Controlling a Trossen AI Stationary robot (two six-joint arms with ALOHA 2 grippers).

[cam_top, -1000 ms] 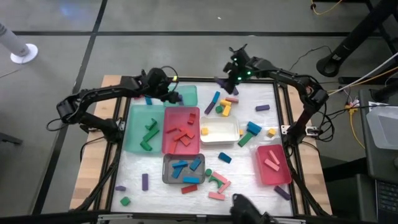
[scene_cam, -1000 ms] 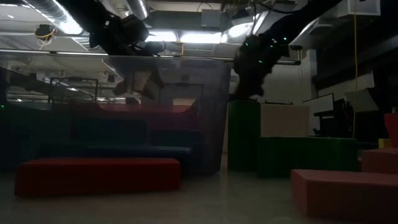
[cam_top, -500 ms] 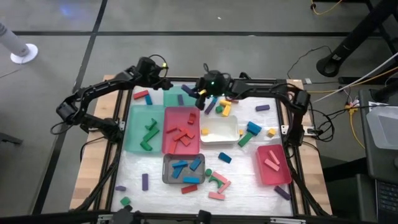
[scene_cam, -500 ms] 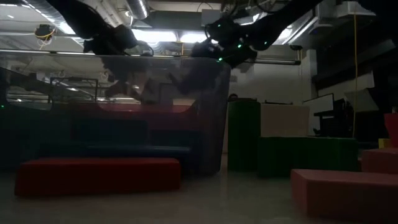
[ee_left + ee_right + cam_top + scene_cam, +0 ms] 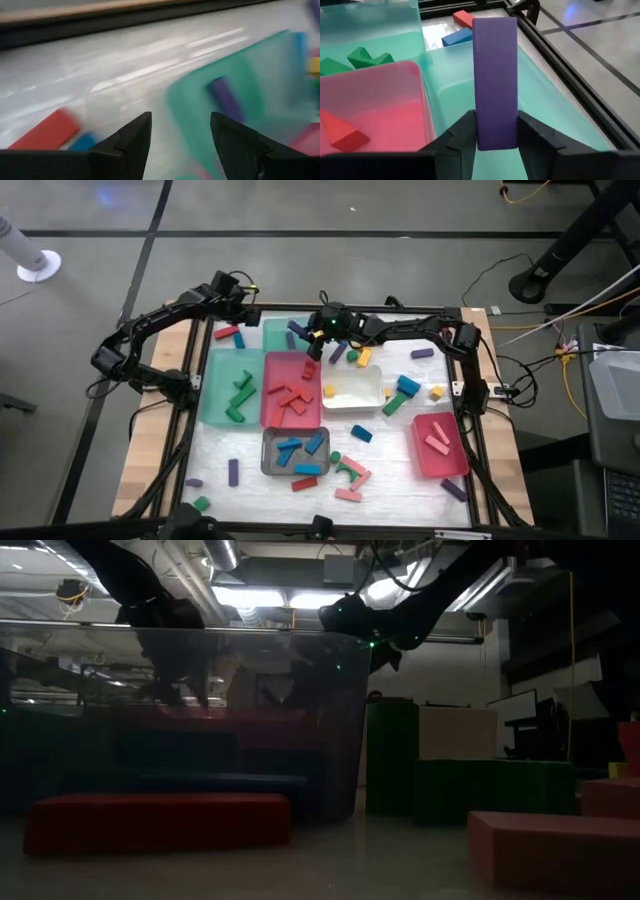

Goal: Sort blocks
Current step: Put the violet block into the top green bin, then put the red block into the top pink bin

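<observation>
A: Start at your right gripper (image 5: 495, 142). What do you read there?

B: Its two fingers (image 5: 455, 140) sit against the sides of a purple bar (image 5: 495, 80), which stands on end between them. The gripper is over the far teal tray (image 5: 560, 125), just beside the red tray (image 5: 375, 120).

A: And your left gripper (image 5: 180, 132)?

B: Partly open, nothing between the fingers. It hangs at the far left corner of the table (image 5: 215, 480), near a red bar (image 5: 42, 132) and a blue piece (image 5: 82, 142). Another purple block (image 5: 225, 97) lies in the teal tray ahead of it.

A: Farther out, where do your blocks lie?

B: Green pieces (image 5: 240, 392) in the large green tray (image 5: 212, 380), red ones (image 5: 292, 395) in the red tray, blue ones (image 5: 300, 448) in the grey tray (image 5: 270, 438), pink bars (image 5: 436, 442) in the right red tray (image 5: 450, 460). The white tray (image 5: 360, 395) holds one small yellow piece. Loose blocks are scattered over the mat around it.
</observation>
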